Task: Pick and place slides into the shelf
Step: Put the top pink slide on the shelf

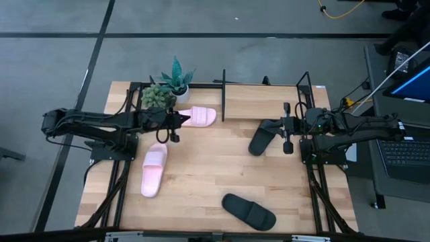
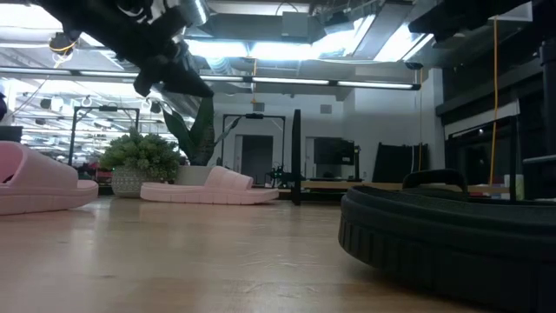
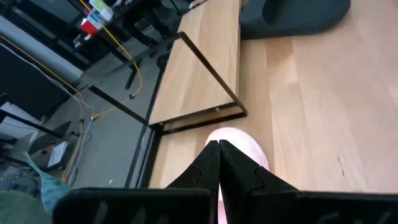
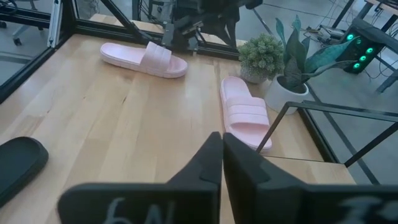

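Note:
Two pale pink slides lie sole down on the table: one (image 1: 199, 116) by the plants, also in the low view (image 2: 208, 187), the other (image 1: 153, 171) nearer the left edge. One black slide (image 1: 261, 140) lies in front of the shelf (image 1: 265, 101), and another (image 1: 249, 211) lies near the near edge. My left gripper (image 1: 183, 119) is shut and hovers above the first pink slide's end (image 3: 239, 140), raised off the table (image 2: 178, 76). My right gripper (image 4: 221, 146) is shut, beside the shelf's near rail, with a black slide (image 4: 18, 163) off to its side.
Two potted plants (image 1: 159, 96) (image 1: 178, 77) stand at the far edge, left of the shelf. The shelf's thin black rods (image 3: 211, 68) frame its light wood board. Black arm mounting frames run along both table sides. Bare wood lies in the table's middle.

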